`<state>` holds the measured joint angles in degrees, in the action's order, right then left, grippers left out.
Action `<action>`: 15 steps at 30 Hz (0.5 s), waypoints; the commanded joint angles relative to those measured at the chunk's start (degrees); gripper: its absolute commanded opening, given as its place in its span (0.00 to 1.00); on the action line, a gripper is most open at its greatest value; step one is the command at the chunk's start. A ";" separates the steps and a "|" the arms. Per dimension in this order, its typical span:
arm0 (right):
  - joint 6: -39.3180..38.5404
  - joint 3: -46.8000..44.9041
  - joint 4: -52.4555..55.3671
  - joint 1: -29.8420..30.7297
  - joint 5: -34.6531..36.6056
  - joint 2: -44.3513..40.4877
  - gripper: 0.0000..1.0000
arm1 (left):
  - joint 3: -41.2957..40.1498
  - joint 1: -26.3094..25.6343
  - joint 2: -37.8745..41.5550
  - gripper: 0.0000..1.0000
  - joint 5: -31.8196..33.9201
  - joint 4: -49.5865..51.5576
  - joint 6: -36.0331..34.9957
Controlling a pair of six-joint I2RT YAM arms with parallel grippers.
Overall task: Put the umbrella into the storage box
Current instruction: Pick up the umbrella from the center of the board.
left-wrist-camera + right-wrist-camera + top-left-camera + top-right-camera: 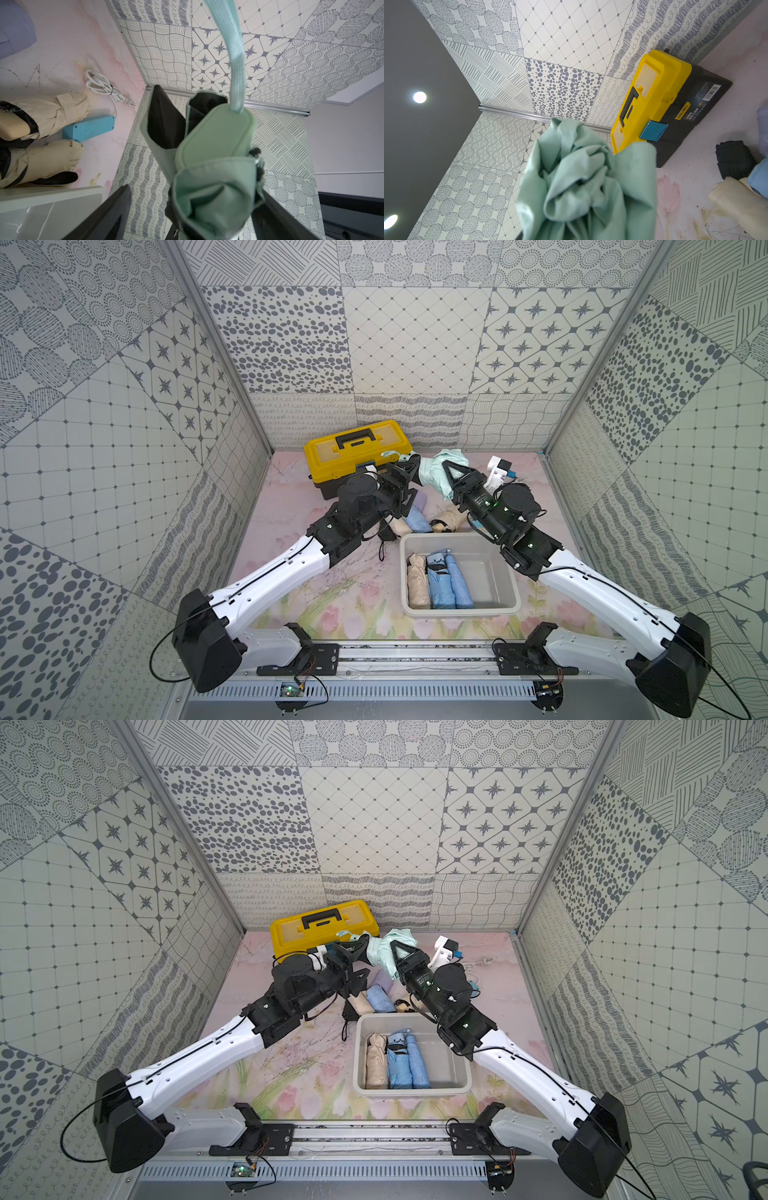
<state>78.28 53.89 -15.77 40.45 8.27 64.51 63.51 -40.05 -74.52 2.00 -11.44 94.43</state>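
Hanging over the tabletop's [286, 506] far edge in a top view, the mint-green umbrella [436, 472] spans the right pincer [451, 479], clamped on its fabric, and the left pincer [409, 485], apart from the storage box [460, 611]. Left wrist: jaws spread around its flat handle [216, 133], one side gapped. Right wrist: bunched fabric.

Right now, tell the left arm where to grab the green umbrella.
Take the flat moulded handle just below its strap. The green umbrella is held in the air, its loose canopy bunched in the shut right gripper, so fabric would likely give poor hold. The open left fingers straddle the handle end; come straight on from there.
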 commanded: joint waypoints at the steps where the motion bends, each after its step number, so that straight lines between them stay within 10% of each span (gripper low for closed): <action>1: 1.67 -0.15 -9.23 0.84 0.77 -0.24 0.32 | 1.28 0.02 -3.10 0.80 -1.01 -10.69 3.21; 5: 1.80 -0.88 -8.89 1.94 1.65 -1.07 0.31 | 1.78 -0.02 -4.17 0.64 -0.07 -12.20 2.50; 11: 1.78 -1.91 -7.87 3.29 3.64 -2.28 0.29 | 3.00 -0.02 -5.79 0.84 1.28 -13.19 1.75; 15: 2.01 -2.50 -7.87 4.01 4.69 -2.52 0.29 | 3.29 -0.02 -6.55 0.79 2.61 -14.13 1.41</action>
<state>79.57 51.81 -17.06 43.18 13.56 64.03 65.71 -40.07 -80.29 2.48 -18.98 96.73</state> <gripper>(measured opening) 0.361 0.823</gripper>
